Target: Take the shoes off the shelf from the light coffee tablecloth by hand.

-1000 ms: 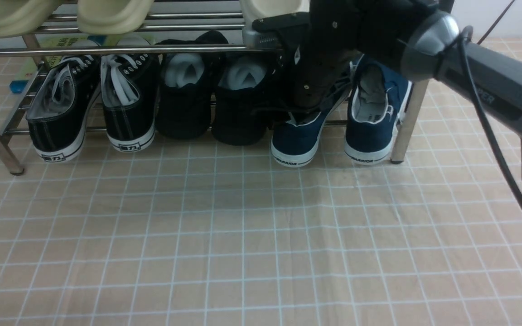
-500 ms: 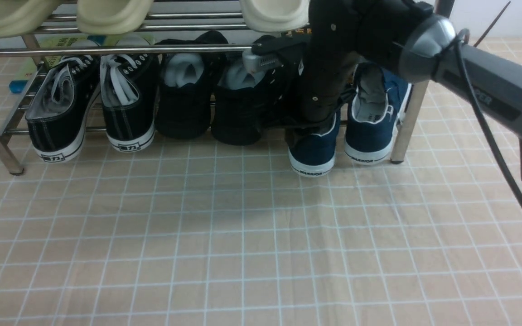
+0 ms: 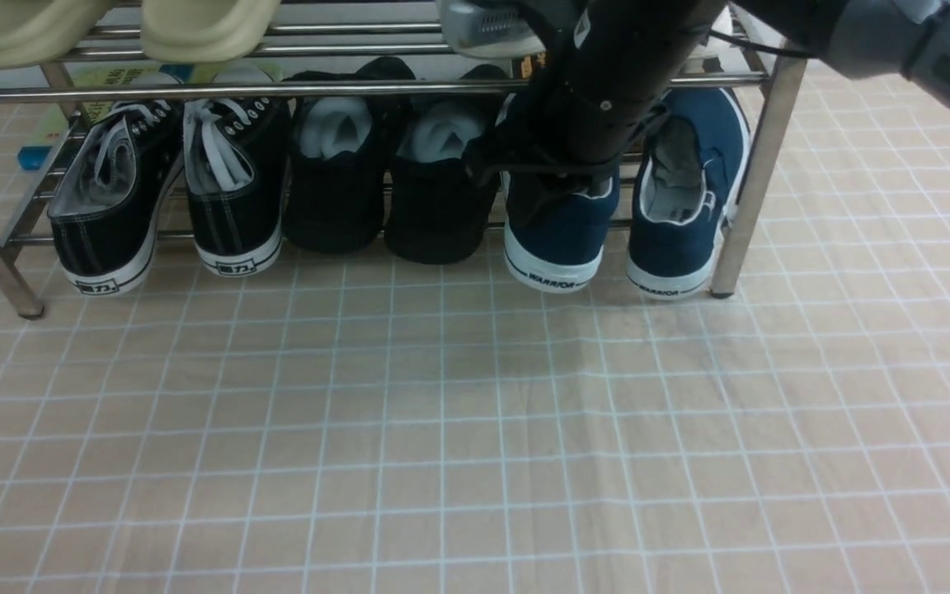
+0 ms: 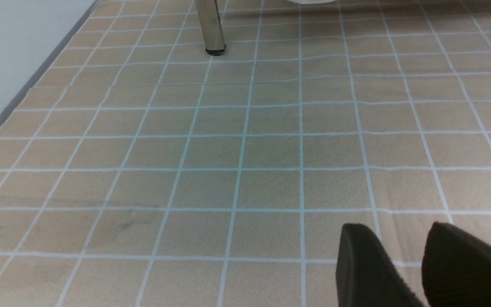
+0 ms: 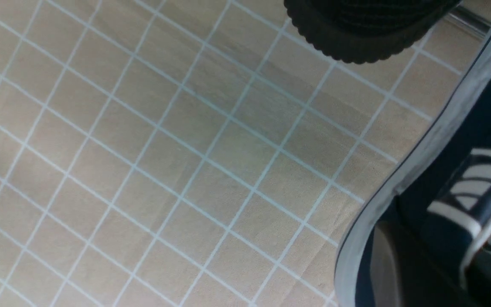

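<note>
The navy blue shoes are at the right end of the chrome shelf [image 3: 195, 89]. My right gripper [image 3: 564, 191] reaches down from the upper right and is shut on the heel rim of the left navy shoe [image 3: 556, 247], holding it tilted with its heel off the light coffee tablecloth [image 3: 442, 429]. In the right wrist view the shoe [image 5: 480, 128] fills the corner around the gripper [image 5: 424, 264]. The other navy shoe [image 3: 681, 214] still leans on the lower tier. My left gripper [image 4: 403, 256] hovers over bare cloth, empty, with a gap between its fingers.
Black lace-up sneakers [image 3: 112, 214] and all-black knit shoes [image 3: 335, 181] stand on the lower tier to the left. Cream slippers [image 3: 203, 25] sit on the top tier. The shelf's right leg [image 3: 743, 206] stands beside the navy pair. A shelf leg [image 4: 211, 25] shows in the left wrist view.
My right gripper closed on the heel rim of the left navy shoe, then rose with it, lifting the heel off the cloth. The other shoes have not moved.
</note>
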Available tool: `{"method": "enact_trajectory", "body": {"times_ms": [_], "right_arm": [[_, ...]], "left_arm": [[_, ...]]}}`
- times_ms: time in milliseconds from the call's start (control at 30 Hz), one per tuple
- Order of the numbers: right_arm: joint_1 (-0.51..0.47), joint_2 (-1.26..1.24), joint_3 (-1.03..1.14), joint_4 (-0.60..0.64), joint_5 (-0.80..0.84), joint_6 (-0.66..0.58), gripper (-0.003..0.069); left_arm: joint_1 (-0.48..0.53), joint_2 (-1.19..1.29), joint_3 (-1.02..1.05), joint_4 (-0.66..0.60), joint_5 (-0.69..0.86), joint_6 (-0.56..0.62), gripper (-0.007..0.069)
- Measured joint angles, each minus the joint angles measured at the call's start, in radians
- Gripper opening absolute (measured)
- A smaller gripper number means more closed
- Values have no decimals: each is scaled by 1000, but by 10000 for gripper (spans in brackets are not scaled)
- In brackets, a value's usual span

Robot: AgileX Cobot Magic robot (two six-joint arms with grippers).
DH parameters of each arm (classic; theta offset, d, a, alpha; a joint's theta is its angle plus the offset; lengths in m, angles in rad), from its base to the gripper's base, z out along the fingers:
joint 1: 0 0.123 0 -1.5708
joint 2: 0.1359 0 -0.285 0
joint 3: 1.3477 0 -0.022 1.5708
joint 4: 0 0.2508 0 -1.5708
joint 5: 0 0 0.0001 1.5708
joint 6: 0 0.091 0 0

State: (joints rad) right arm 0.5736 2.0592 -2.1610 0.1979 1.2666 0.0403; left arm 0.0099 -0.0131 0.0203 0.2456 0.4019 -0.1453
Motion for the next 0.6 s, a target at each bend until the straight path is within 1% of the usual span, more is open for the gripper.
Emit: {"method": "enact_trajectory", "body": {"times_ms": [133, 233, 367, 400, 433, 600], "right_arm": [[0, -35, 10, 0, 0, 29, 29], [0, -81, 76, 2, 0, 38, 29], [0, -188, 263, 3, -2, 38, 29], [0, -193, 271, 3, -2, 38, 29], [0, -233, 335, 10, -5, 22, 29], [0, -338, 505, 49, -9, -40, 29]], "left_arm": [[0, 0, 0, 0, 0, 0, 240], [0, 0, 0, 0, 0, 0, 240], [0, 0, 0, 1, 0, 0, 240], [0, 0, 1, 1, 0, 0, 240], [0, 0, 0, 1, 0, 0, 240], [0, 0, 0, 1, 0, 0, 240]]}}
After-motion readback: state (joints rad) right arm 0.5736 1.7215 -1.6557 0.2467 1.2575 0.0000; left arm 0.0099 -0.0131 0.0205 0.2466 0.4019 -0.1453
